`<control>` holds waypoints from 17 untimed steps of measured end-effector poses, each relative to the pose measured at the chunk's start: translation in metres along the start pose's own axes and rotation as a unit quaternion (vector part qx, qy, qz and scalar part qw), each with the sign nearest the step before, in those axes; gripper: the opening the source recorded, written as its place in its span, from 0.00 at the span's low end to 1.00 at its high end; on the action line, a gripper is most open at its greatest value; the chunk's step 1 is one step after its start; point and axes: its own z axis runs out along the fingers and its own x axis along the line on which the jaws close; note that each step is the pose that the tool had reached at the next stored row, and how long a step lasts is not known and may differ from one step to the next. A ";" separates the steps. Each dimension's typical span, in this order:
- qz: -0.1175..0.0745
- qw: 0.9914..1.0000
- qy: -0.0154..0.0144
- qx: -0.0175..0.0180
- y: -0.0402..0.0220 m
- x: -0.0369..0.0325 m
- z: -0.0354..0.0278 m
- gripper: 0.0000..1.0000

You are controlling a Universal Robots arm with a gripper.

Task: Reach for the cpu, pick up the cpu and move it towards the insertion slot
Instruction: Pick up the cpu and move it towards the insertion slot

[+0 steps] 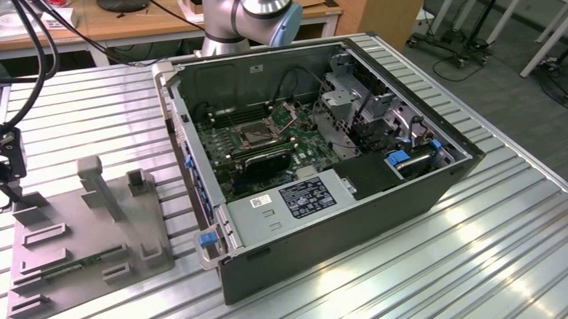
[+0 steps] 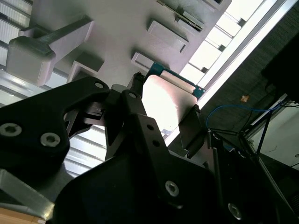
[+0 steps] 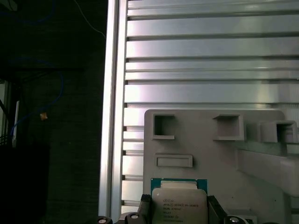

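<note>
- The pale face of the cpu (image 3: 180,207) I hold carries several lines of small dark print in the first wrist view; I can't make out the words.
- A black label (image 1: 304,197) with white print sits on the power supply cover (image 1: 257,224); it is too fine to read.
- A white sticker (image 1: 263,201) just beside it carries dark marks that are also unreadable.

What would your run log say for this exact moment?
gripper: shut on cpu | cpu: over gray tray, lifted or not unclear | slot: inside case, away from gripper
</note>
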 end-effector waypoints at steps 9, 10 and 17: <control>0.000 1.000 0.000 0.000 0.0008 0.0000 -0.0097 0.54; 0.000 1.000 0.000 0.000 0.0009 0.0000 -0.0111 0.54; 0.000 1.000 0.000 0.000 0.0016 0.0000 -0.0208 0.54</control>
